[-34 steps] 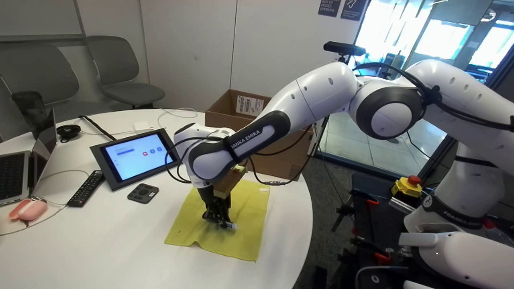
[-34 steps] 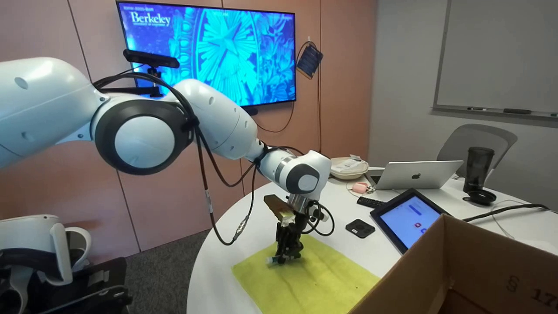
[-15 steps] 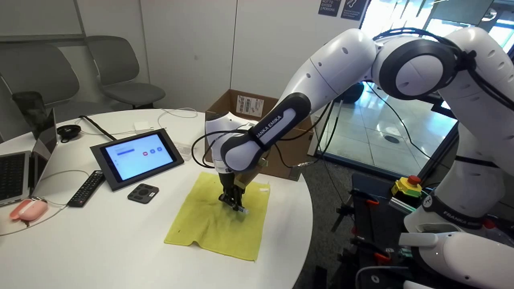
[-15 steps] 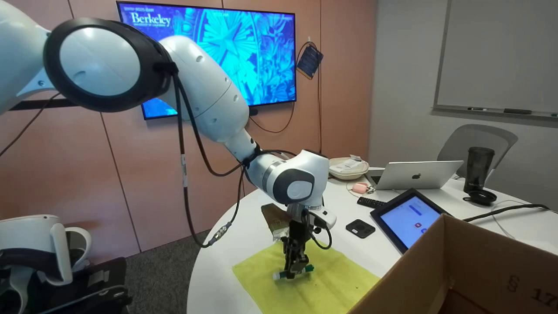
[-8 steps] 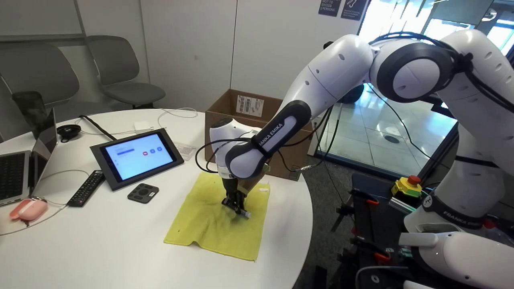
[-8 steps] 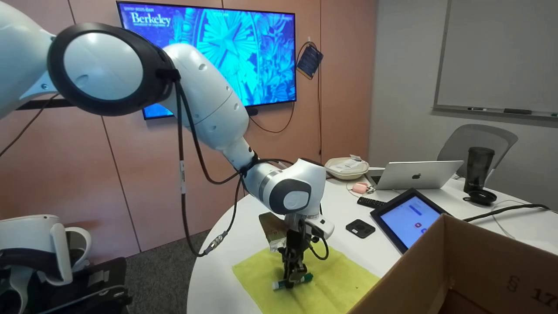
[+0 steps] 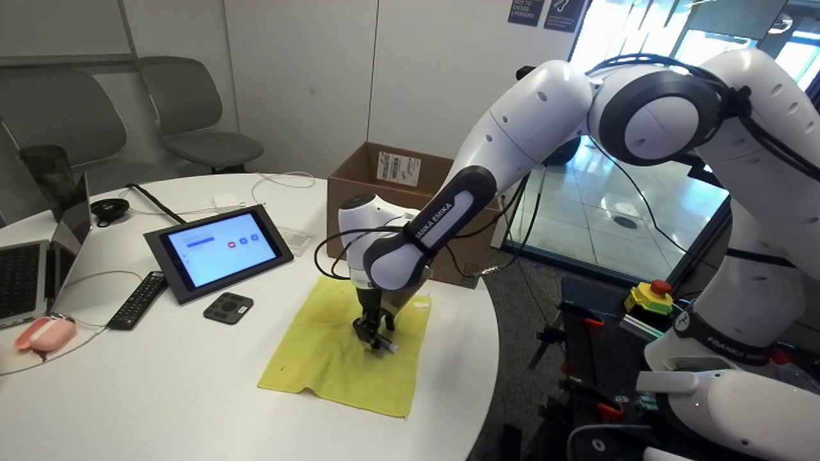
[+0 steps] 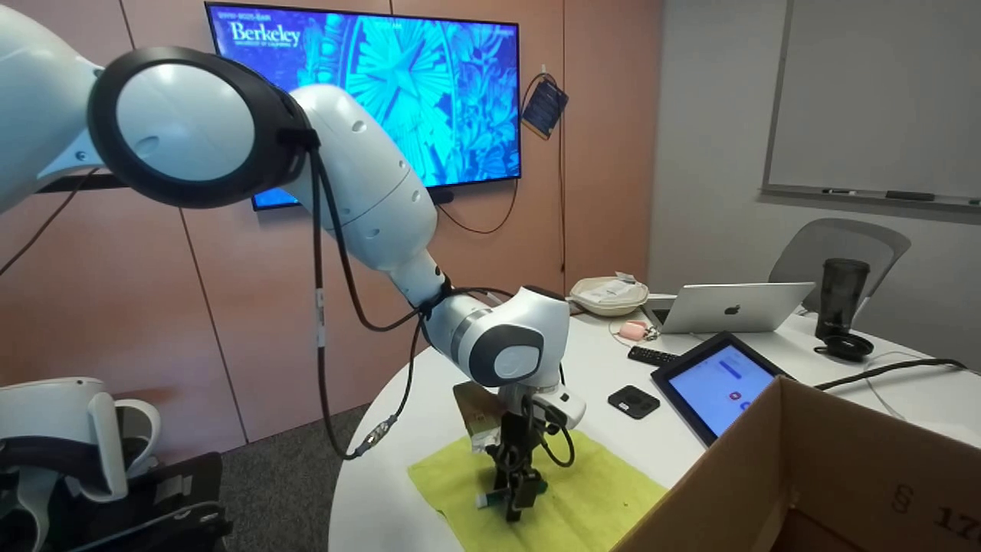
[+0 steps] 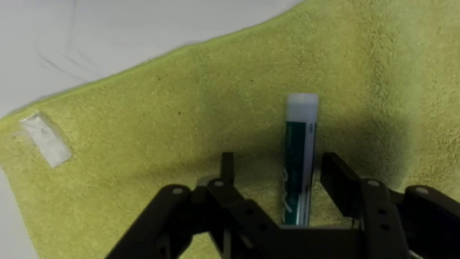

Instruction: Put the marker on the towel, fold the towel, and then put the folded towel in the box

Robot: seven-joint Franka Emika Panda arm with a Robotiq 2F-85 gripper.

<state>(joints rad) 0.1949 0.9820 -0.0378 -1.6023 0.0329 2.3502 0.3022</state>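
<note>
The green-and-white marker (image 9: 297,154) is laid on the unfolded yellow-green towel (image 9: 143,126), presumably for wrapping, and straddled by the Robotiq gripper (image 9: 277,162), parted wide, likely for release.

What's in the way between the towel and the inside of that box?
The wall of the box that faces the towel stands in between, so the towel would likely need lifting over it. What shows of the box's top is open. The gripper, open around the marker, also hangs over the towel.
</note>
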